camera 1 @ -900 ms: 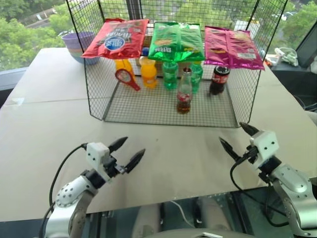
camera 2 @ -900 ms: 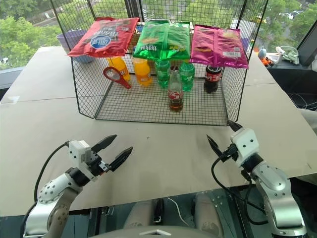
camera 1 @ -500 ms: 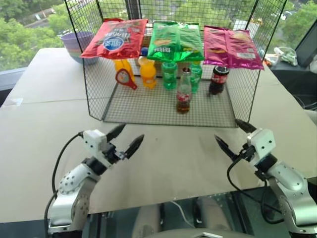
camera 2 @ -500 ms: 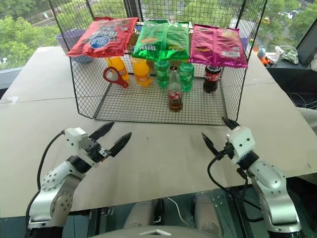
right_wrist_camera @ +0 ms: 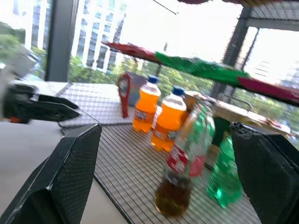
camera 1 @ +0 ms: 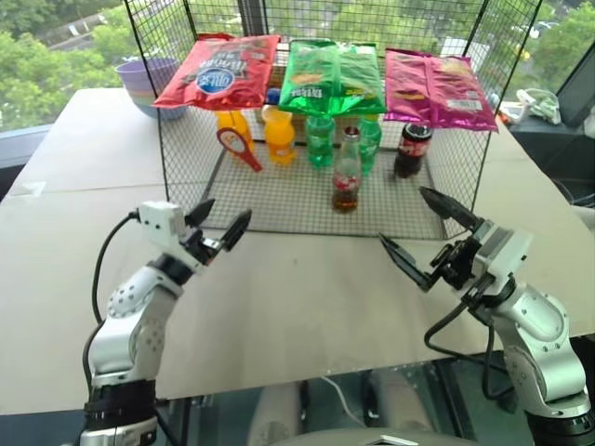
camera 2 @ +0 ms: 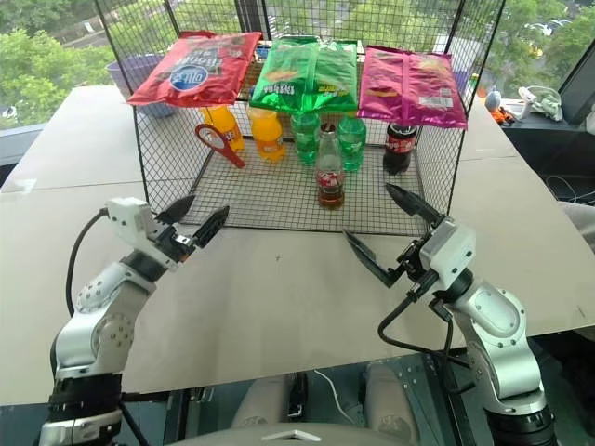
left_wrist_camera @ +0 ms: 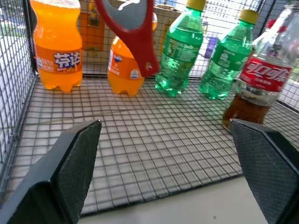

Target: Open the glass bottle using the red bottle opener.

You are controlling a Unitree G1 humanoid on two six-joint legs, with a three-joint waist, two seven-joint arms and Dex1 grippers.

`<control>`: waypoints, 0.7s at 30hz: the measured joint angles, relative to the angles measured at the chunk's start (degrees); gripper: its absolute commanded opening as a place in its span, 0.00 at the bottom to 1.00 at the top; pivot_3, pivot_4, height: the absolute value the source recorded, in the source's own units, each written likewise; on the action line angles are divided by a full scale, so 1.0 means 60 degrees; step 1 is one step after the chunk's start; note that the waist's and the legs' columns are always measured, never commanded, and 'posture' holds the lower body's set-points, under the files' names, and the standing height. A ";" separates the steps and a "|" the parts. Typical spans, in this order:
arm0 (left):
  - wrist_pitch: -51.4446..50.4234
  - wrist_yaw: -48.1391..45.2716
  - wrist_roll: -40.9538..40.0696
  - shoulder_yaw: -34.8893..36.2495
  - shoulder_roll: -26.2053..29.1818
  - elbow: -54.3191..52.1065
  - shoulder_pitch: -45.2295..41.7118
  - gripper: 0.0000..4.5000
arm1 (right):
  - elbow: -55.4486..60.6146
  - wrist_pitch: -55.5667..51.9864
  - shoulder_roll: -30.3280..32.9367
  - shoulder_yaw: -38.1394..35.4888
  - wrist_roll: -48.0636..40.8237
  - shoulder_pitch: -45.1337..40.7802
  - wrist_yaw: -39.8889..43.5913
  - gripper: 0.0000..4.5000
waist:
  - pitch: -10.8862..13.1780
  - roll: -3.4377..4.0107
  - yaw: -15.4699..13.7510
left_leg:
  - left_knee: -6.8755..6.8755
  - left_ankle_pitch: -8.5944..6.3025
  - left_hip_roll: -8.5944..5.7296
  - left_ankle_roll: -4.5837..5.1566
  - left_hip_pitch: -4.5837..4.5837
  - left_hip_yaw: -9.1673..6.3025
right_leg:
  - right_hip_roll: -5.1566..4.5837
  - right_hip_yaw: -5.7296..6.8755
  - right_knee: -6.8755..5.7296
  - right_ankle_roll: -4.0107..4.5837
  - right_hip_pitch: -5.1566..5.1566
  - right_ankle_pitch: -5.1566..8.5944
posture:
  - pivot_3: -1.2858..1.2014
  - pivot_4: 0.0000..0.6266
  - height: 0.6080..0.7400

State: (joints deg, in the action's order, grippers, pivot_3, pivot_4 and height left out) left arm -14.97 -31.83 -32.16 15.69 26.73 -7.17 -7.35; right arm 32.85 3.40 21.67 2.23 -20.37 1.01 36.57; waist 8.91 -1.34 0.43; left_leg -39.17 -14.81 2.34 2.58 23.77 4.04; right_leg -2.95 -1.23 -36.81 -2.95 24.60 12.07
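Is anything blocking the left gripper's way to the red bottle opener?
Nothing visible does. The left gripper is open at the wire rack's open front, and the red bottle opener hangs inside beside the orange bottles, bare shelf between.

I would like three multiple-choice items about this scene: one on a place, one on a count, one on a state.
1. Where is the red bottle opener?
A. beside the orange bottles
B. on the table outside the cage
C. in the left claw

2. How many snack bags lie on top of the wire cage?
A. two
B. three
C. five

3. How is the right claw?
A. shut on the glass bottle
B. open and empty
C. shut on a bag

Answers:
1 A, it hangs inside the cage by them.
2 B, red, green, pink.
3 B, fingers spread apart before the cage.
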 measured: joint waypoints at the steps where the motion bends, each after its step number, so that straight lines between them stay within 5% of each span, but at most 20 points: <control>1: -0.0075 0.0024 0.0054 -0.0002 0.0020 0.0175 -0.0279 1.00 | 0.0201 -0.0103 0.0004 0.0110 -0.0059 -0.0020 0.0022 0.99 | 0.0000 0.0000 -0.0008 | -0.0001 0.0000 -0.0001 0.0000 -0.0001 0.0001 | -0.0002 -0.0001 0.0000 -0.0001 -0.0001 0.0000 | 0.52 0.24 1.00; 21: -0.0571 0.0047 0.0993 -0.0100 0.0485 0.2764 -0.3458 1.00 | 0.0739 -0.0797 0.0080 0.0296 -0.0105 -0.0233 -0.0352 0.99 | 0.0003 -0.0008 0.0004 | -0.0003 0.0001 -0.0008 -0.0002 0.0002 0.0023 | 0.0001 0.0003 -0.0001 -0.0016 -0.0004 -0.0011 | 0.52 0.24 1.00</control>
State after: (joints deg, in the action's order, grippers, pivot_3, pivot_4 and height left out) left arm -18.40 -31.55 -26.20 15.09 29.64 9.41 -28.10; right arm 37.29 -1.38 22.15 4.00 -21.00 -0.38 34.46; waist 8.92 -1.39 0.45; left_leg -39.18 -14.81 2.29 2.57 23.78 4.18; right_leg -2.94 -1.21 -36.81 -3.05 24.58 12.00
